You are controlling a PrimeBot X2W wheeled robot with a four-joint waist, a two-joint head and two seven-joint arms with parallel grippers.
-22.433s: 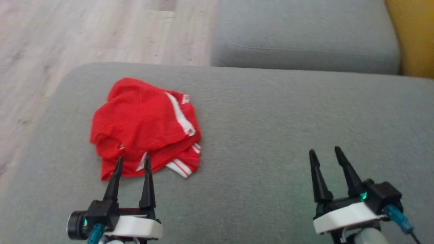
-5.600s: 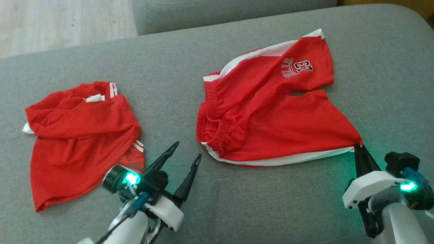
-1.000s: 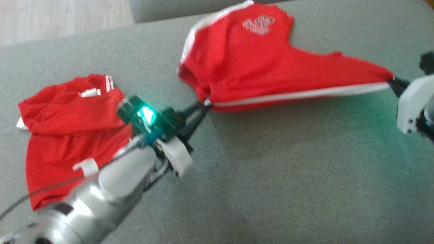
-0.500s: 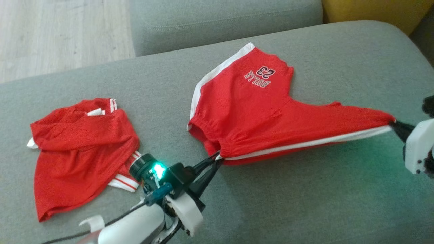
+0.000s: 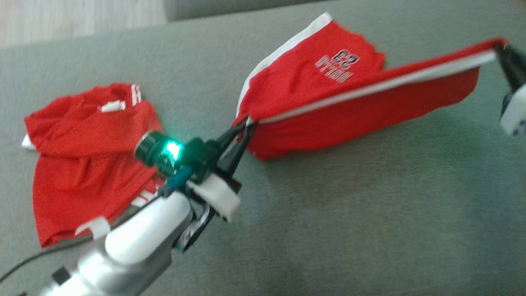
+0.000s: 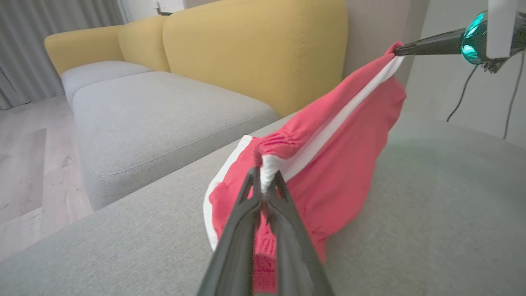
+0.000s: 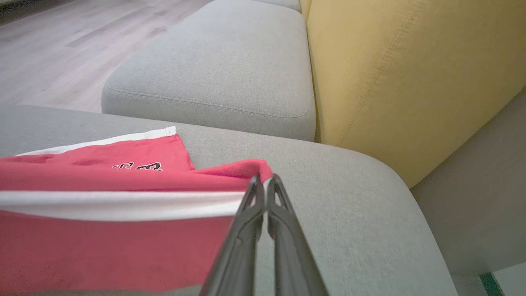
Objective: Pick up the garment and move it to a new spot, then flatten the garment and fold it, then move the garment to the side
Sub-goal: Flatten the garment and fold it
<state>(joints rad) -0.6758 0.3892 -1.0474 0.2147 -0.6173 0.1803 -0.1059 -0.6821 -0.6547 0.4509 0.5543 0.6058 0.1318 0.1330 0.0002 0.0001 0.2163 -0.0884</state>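
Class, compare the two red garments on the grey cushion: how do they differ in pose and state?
The shorts hang stretched between the left gripper and right gripper; the crumpled garment lies loose, unheld. The shorts show a printed 23; the crumpled garment shows no print. Both are red with white trim.

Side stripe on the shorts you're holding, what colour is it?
White stripe, on red shorts; clearest in the right wrist view.

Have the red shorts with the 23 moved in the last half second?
Yes. Against the crumpled red garment at left, the striped edge of the shorts has risen higher above the grey cushion, right end highest, taut between left gripper and right gripper.
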